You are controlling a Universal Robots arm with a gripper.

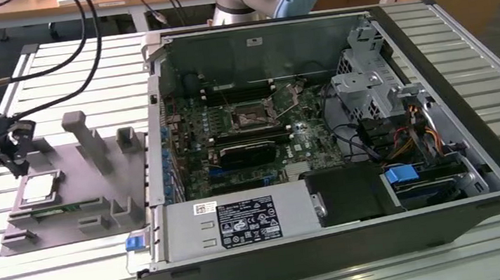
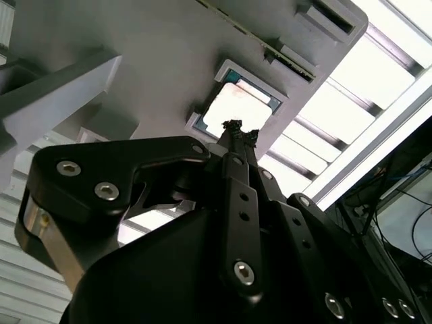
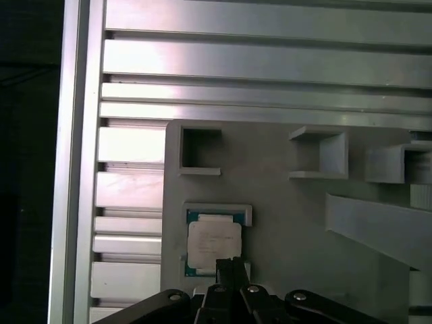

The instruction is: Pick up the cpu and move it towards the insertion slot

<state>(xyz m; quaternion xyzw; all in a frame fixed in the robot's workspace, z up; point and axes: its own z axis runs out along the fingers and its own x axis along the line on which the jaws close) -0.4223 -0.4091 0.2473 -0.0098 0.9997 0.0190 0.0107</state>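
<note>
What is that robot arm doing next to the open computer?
The robot's gripper hangs just above the cpu, with its fingers closed and holding nothing. The cpu lies flat in its pocket on the grey fixture, not yet picked up. The insertion slot is inside the open computer, to the exterior view's right.

No print is coming through clearly enough to read. A black label and a small white sticker are sitting on the side of the silver power supply in the computer case, both carrying marks too fine to make out. Another small sticker is showing on the case's inner wall, likewise unreadable. In the first wrist view the cpu is showing only faint, illegible marks on its metal top.
</note>
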